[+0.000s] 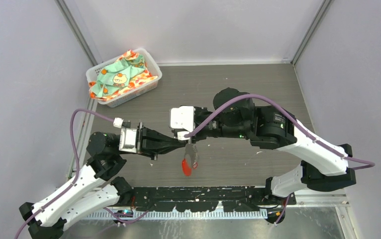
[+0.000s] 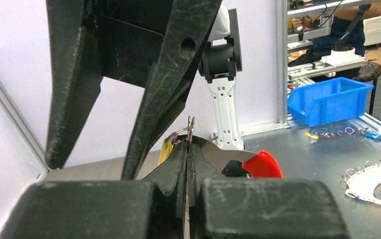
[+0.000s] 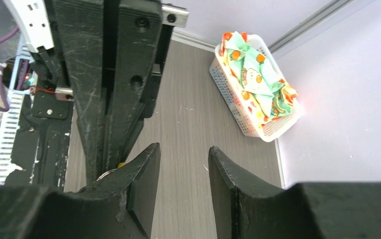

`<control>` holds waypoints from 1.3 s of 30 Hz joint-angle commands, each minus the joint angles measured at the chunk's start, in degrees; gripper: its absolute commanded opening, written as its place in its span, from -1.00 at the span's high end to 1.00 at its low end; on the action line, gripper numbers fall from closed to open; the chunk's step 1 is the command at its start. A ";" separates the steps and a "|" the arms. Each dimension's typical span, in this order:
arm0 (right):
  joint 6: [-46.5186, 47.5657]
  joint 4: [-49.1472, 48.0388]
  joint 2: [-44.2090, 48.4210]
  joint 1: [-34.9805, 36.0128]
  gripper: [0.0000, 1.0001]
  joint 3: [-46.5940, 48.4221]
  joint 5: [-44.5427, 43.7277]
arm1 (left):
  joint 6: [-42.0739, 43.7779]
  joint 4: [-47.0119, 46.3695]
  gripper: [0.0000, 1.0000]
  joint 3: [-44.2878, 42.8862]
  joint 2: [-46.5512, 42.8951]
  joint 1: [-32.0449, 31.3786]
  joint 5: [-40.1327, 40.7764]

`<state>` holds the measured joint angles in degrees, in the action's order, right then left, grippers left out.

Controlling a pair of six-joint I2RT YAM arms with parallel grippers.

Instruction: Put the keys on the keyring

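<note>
Just below the shut left claw (image 1: 178,141), which pinches its thin wire, the keyring (image 1: 189,158) dangles, while the right claw (image 3: 183,164) beside it stands half open and empty, so threading looks underway and next needs the nearby yellow key (image 2: 165,149) gripped and slid on.

No readable text, no brands or numbers — faint print on right arm (image 1: 278,119), too small

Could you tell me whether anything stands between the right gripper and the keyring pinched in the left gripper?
Nothing visible does. The left gripper is shut on the keyring, and the right gripper, jaws apart, sits right beside those tips with only bare table showing in its gap.
</note>
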<state>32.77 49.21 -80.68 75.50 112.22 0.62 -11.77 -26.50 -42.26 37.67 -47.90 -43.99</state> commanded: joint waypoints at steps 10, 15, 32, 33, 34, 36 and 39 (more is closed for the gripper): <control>0.31 5.47 1.47 -2.34 -1.00 13.18 -5.05 | 0.26 -3.43 0.99 0.16 -2.23 -0.09 3.11; -4.69 15.18 3.33 -4.26 -1.00 17.19 1.49 | 1.57 -0.10 0.99 -0.36 -2.69 0.00 4.57; -7.78 16.28 -1.29 -4.33 -0.20 12.85 13.66 | 1.72 5.52 0.99 -2.01 0.37 1.85 8.68; -6.91 15.76 -1.06 -4.32 -0.11 12.32 13.62 | 1.41 5.53 0.99 -2.10 0.32 2.08 8.71; -6.10 14.75 -0.63 -4.34 -0.04 11.69 13.92 | 1.18 5.58 0.99 -2.17 0.23 2.23 8.49; -5.04 13.22 0.52 -4.31 -0.01 9.92 14.07 | 0.85 5.67 0.99 -2.29 -0.03 2.24 8.04; -3.60 13.10 0.70 -4.33 -0.01 8.92 14.58 | 0.61 5.68 0.99 -2.39 -0.18 2.28 7.58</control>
<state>26.65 66.32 -82.35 71.22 121.45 13.76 -10.33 -18.48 -41.93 38.50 -45.93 -36.99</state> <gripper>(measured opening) 0.510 0.009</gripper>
